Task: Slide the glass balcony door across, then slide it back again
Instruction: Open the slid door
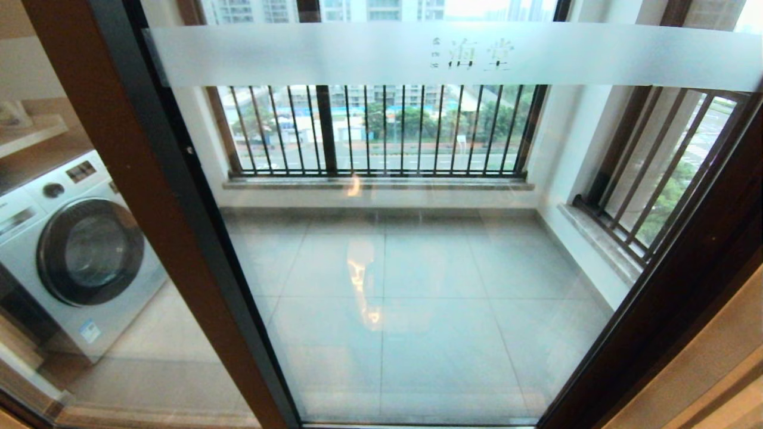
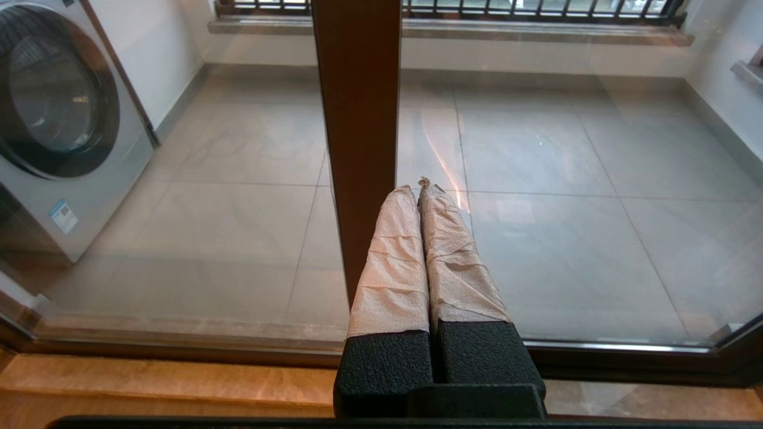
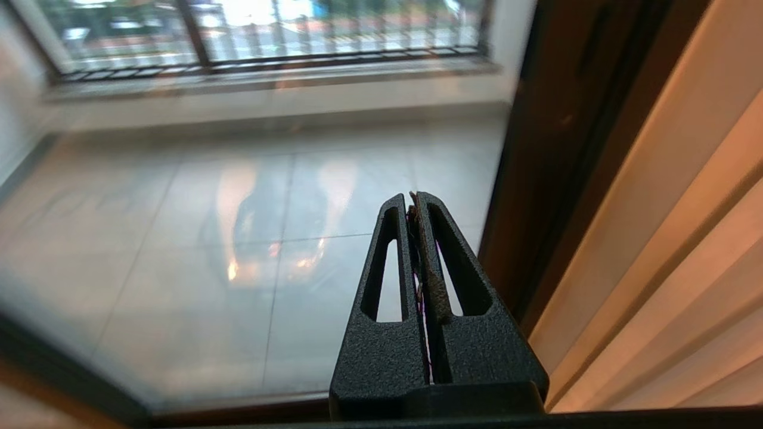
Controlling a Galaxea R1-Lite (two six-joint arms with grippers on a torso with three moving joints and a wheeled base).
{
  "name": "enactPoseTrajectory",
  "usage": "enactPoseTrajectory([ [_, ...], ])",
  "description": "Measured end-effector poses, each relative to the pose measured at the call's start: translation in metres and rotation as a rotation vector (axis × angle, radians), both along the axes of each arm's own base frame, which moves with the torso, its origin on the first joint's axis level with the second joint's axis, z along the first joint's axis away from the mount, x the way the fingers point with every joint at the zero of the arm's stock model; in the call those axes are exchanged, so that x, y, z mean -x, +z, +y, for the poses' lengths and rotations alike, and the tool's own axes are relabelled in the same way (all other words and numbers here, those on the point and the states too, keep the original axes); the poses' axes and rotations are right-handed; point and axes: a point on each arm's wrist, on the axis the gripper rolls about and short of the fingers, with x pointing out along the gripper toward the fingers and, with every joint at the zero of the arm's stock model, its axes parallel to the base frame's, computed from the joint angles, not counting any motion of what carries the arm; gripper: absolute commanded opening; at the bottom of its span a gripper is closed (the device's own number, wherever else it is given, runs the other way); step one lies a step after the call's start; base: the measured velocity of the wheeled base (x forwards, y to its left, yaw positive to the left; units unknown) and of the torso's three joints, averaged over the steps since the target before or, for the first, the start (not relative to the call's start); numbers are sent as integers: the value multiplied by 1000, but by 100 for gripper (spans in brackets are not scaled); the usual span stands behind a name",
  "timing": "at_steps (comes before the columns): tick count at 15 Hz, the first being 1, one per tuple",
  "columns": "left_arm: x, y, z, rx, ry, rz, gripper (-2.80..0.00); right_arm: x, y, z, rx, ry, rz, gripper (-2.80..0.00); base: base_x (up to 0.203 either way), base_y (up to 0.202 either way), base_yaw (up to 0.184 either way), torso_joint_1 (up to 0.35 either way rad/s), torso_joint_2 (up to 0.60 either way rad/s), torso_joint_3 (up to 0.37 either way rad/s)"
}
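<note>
The glass balcony door [image 1: 417,268] fills the head view, a clear pane with a frosted band [image 1: 453,55] bearing Chinese characters across the top. Its dark brown left stile [image 1: 155,196] slants down the left side, and its right stile [image 1: 685,286] lies beside the pale jamb. Neither gripper shows in the head view. My left gripper [image 2: 415,186] is shut, its tape-wrapped fingers [image 2: 390,268] pointing at the brown stile [image 2: 357,119] from close in front. My right gripper [image 3: 411,195] is shut, empty, close to the glass [image 3: 238,208] beside the dark right stile [image 3: 554,149].
A white washing machine [image 1: 71,250] stands behind the left glass panel, also visible as the washing machine [image 2: 53,119] in the left wrist view. Beyond the glass are a tiled balcony floor [image 1: 429,333] and barred railings [image 1: 381,131]. A pale wooden jamb [image 3: 667,238] borders the right.
</note>
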Motion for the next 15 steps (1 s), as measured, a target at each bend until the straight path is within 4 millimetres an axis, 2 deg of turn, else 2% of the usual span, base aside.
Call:
enactPoseTrajectory([
  [4,0,0,0,0,0,0,-280,-63,49,-13,-40,-140,89,-280,0,0,0,0,0,0],
  [8,0,0,0,0,0,0,-280,-98,66,-49,-96,-150,231,-280,0,0,0,0,0,0],
  [10,0,0,0,0,0,0,-280,-106,68,-72,-118,-86,301,-280,0,0,0,0,0,0],
  [12,0,0,0,0,0,0,-280,-109,60,-87,-141,0,357,-280,0,0,0,0,0,0],
  [15,0,0,0,0,0,0,-280,-121,50,-109,-160,4,398,-280,0,0,0,0,0,0],
])
